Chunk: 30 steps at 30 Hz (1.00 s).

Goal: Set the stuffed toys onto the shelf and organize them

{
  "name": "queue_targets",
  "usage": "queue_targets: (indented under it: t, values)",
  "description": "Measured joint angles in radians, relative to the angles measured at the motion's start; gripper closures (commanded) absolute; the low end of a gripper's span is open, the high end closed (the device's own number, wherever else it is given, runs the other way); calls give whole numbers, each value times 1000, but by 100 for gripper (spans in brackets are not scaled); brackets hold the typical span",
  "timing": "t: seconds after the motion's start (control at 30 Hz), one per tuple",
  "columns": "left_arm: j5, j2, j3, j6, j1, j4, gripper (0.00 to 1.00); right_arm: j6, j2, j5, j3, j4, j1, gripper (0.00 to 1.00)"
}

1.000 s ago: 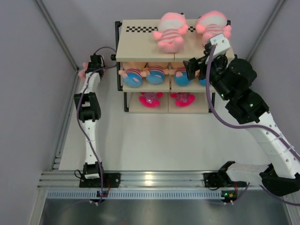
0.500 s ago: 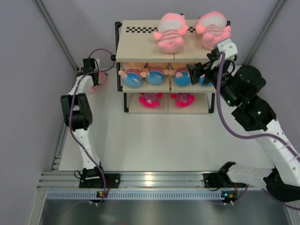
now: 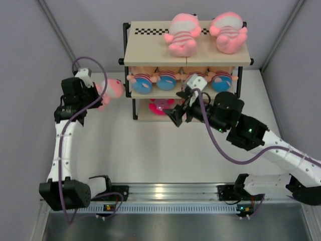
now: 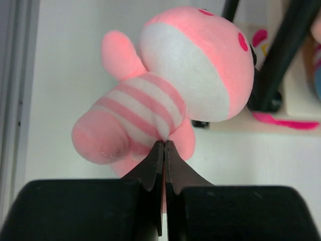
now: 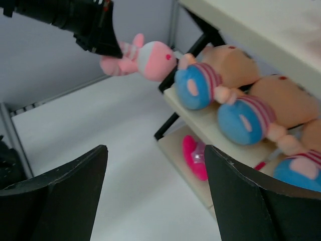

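Left gripper (image 4: 163, 146) clamps the pink striped toy (image 4: 170, 100), head toward the shelf (image 3: 150, 52) at upper centre (right gripper (image 5: 155, 155) gapes empty).

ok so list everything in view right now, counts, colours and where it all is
shelf: one, beige boards on black posts, checkered edge strip, far side of the table
striped animals: two, pale pink, top tier
dolls: four, peach faces, red-striped shirts, blue bottoms, middle tier; one partly behind the right wrist
magenta toy: at least one, bottom tier; the right arm hides the rest of that tier
held striped animal: one, pale pink, left of the shelf, off the boards
table: one, white, under everything
left gripper: black, shut on the held striped animal
right gripper: black, open and empty, in front of the lower tiers
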Motion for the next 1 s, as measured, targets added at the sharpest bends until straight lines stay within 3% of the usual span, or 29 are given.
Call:
queue_targets:
  t: [0.2, 0.4, 0.7, 1.0]
  values:
    - [81, -203, -20, -50, 0, -213, 100, 64, 72, 10, -172, 192, 214, 20]
    - [150, -312, 10, -107, 0, -368, 100, 34, 292, 72, -169, 440, 350, 10]
    - [201, -412, 9, -195, 0, -446, 100, 36, 603, 121, -1, 605, 360, 9]
    - [261, -421, 10, -255, 0, -457, 100, 82, 667, 241, 100, 616, 359, 21]
